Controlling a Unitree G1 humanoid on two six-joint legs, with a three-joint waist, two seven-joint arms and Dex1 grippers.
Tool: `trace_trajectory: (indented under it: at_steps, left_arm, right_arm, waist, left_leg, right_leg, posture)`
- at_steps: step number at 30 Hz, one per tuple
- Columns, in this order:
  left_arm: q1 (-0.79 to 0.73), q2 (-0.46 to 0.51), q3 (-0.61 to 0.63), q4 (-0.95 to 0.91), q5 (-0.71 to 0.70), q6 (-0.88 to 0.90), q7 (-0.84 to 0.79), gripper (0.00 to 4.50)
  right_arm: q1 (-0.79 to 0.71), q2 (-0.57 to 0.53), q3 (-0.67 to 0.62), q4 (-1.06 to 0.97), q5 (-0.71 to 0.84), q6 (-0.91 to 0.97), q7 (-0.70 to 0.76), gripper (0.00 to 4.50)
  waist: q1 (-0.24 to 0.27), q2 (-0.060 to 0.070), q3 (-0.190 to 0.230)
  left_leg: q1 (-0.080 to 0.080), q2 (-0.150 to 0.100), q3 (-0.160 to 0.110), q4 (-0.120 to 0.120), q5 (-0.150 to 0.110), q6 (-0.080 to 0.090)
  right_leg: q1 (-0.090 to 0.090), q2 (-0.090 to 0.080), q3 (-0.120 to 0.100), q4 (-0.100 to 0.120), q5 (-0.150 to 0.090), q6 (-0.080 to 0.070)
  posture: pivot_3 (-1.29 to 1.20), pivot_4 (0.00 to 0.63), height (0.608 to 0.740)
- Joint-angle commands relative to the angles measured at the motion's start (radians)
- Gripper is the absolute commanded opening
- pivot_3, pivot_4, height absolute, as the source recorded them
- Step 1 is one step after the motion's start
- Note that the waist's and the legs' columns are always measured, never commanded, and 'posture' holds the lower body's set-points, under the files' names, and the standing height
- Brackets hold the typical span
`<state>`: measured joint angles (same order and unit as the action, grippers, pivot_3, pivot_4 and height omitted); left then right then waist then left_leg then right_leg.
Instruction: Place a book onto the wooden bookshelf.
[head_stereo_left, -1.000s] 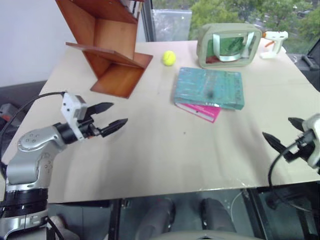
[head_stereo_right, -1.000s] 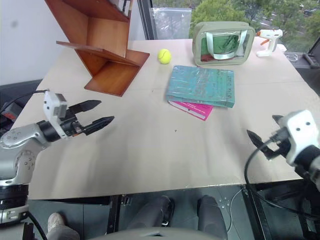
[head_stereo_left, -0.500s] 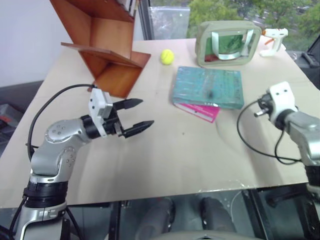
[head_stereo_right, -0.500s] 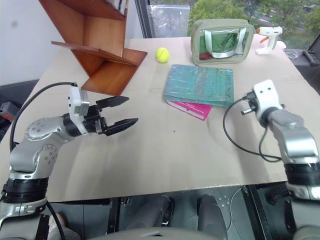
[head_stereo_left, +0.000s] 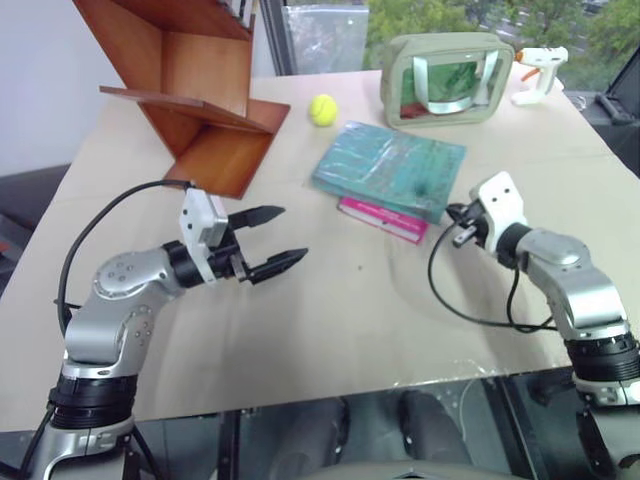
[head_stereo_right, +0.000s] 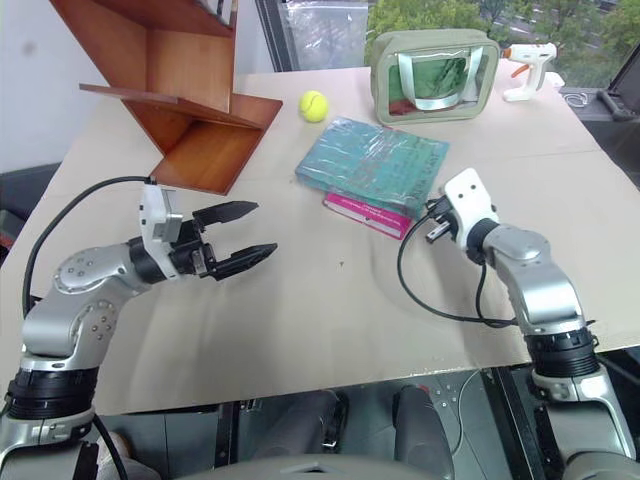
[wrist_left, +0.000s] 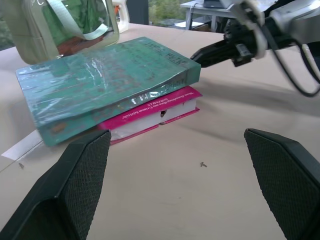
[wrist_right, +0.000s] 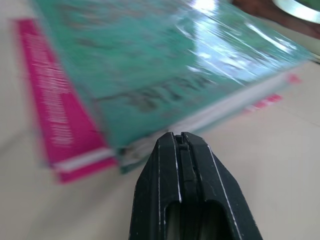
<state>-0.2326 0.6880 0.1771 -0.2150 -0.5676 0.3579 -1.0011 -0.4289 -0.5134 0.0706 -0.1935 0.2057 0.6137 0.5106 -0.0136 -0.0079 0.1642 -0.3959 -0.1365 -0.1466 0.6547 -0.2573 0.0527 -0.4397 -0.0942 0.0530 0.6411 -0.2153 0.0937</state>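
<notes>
Tennis ball (head_stereo_left: 322, 109), green pouch (head_stereo_left: 445, 80), glue gun (head_stereo_left: 533, 70), pink book (head_stereo_left: 385, 219)

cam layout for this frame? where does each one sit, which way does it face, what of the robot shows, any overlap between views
Left eye, right eye: on the head, facing forward and down over the table; both arms show, left tool open, right tool shut beside the book.
Left wrist: on the left arm, looking between its own two fingers at the teal book lying on the pink book; the right tool's tip shows there too.
Right wrist: on the right arm, looking along its shut fingers at the book's corner.
Shared: all views show the stacked books.
</notes>
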Motion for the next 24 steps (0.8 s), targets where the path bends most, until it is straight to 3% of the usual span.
trace_trajectory:
  at_steps: [1, 8, 14, 17, 22, 24]
  left_arm:
    - [-0.009, -0.009, 0.001, 0.005, 0.01, 0.002, 0.031, 4.5]
    - [-0.058, -0.076, -0.02, 0.031, 0.028, 0.101, 0.186, 4.5]
    - [-0.254, -0.273, 0.041, 0.105, -0.131, 0.583, 0.542, 4.5]
    - [-0.401, -0.427, 0.135, 0.299, -0.193, 0.757, 0.722, 4.5]
    - [-0.579, -0.561, 0.28, 0.587, -0.219, 0.717, 0.874, 4.5]
    - [-0.637, -0.589, 0.316, 0.697, -0.21, 0.638, 0.893, 4.5]
  right_arm:
    - [0.008, 0.017, 0.006, -0.092, 0.02, 0.029, 0.007, 0.04]
    - [0.031, 0.055, 0.019, -0.16, 0.025, 0.062, -0.01, 0.04]
    - [0.126, 0.008, -0.078, -0.336, 0.149, 0.13, 0.048, 0.04]
    - [0.171, -0.021, -0.137, -0.458, 0.209, 0.135, 0.061, 1.2]
    - [0.168, -0.028, -0.232, -0.601, 0.304, 0.161, 0.027, 3.51]
    - [0.16, -0.043, -0.266, -0.65, 0.351, 0.186, 0.016, 3.51]
  waist:
    - [0.001, 0.0, 0.0]
    - [0.002, 0.0, 0.0]
    - [0.019, -0.001, 0.0]
    - [0.024, -0.002, -0.001]
    - [0.024, -0.003, -0.001]
    - [0.025, -0.003, -0.001]
  left_leg:
    - [0.0, 0.0, 0.0, 0.0, 0.0, 0.0]
    - [0.0, 0.0, 0.0, 0.001, 0.0, 0.0]
    - [-0.001, 0.0, -0.001, 0.006, 0.0, 0.0]
    - [-0.002, 0.0, -0.001, 0.012, 0.0, 0.0]
    - [-0.002, 0.002, -0.001, 0.014, 0.0, -0.001]
    - [-0.002, 0.002, 0.0, 0.014, 0.0, -0.001]
  right_leg:
    - [0.0, 0.0, 0.0, 0.0, 0.001, -0.001]
    - [0.0, 0.001, 0.0, 0.0, 0.002, -0.002]
    - [0.001, 0.001, -0.001, 0.002, 0.002, -0.002]
    - [0.002, 0.002, -0.001, 0.003, 0.002, -0.001]
    - [0.002, 0.004, -0.001, 0.006, 0.002, -0.001]
    - [0.002, 0.004, -0.001, 0.006, 0.002, -0.002]
  posture:
    - [0.0, 0.15, 0.74]
    - [0.0, 0.15, 0.74]
    - [0.0, 0.15, 0.74]
    - [0.0, 0.15, 0.74]
    - [0.0, 0.15, 0.74]
    - [0.0, 0.15, 0.74]
